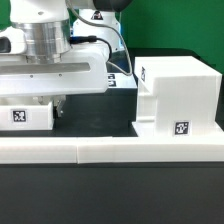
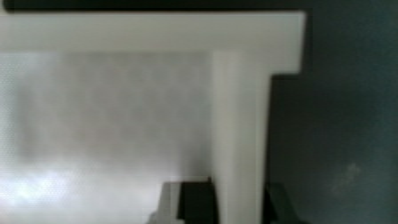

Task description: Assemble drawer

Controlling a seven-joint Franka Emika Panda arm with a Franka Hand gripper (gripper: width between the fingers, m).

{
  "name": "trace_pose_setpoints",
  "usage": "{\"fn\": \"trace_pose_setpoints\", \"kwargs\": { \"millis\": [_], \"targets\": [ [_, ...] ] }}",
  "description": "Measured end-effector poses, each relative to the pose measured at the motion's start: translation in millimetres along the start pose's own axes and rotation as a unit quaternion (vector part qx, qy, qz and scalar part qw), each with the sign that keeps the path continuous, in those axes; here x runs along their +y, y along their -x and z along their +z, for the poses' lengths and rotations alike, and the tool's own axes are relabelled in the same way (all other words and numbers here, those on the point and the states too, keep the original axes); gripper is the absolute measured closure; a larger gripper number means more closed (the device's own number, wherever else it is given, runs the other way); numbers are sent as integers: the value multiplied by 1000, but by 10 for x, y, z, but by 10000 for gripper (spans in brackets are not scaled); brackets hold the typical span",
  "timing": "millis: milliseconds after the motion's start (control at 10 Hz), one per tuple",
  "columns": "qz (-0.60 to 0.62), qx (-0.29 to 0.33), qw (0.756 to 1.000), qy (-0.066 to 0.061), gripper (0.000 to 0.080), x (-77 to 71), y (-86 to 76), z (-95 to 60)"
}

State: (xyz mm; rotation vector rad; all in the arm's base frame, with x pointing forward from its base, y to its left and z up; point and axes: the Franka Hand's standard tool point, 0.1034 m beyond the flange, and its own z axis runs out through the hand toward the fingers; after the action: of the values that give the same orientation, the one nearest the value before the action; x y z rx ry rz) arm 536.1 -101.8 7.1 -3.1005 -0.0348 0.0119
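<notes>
The large boxy white drawer housing [image 1: 176, 95] stands at the exterior view's right, with a square tag low on its front. A small white open-top tray [image 1: 25, 112] with a tag sits at the left, behind the bar. My gripper [image 1: 57, 104] comes down on the tray's right side. In the wrist view the tray's floor [image 2: 107, 130] and two of its walls, with the dark table beside it, fill the frame. My gripper [image 2: 235, 198] straddles the right wall, one dark finger [image 2: 187, 203] inside the tray and the other outside, both close against it. The second tray is out of view.
A long low white L-shaped bar [image 1: 110, 150] runs across the front of the black table [image 1: 100, 105], right before the tray and housing. A wide gap of table separates tray and housing. Cables hang behind the arm.
</notes>
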Motion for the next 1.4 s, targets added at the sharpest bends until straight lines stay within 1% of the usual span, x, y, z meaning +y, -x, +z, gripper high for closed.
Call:
{"fn": "trace_pose_setpoints", "kwargs": {
  "millis": [100,200,400,500,600,800,900,1000,1100,1400],
  "targets": [
    [0,-1,1000,0,758,-9,21,2],
    [-1,-3,1000,0,758,-26,75,5],
    [-4,1,1000,4,758,-17,143,11],
    [-3,-3,1000,3,665,-18,203,38],
    [-3,-4,1000,3,665,-17,214,44],
    [-3,-4,1000,3,299,-19,206,42],
    [-3,-4,1000,3,199,-27,208,44],
    [-3,-5,1000,3,199,-26,217,44],
    [-4,-6,1000,3,160,-19,239,43],
    [-3,-9,1000,2,153,-15,290,44]
  ]
}}
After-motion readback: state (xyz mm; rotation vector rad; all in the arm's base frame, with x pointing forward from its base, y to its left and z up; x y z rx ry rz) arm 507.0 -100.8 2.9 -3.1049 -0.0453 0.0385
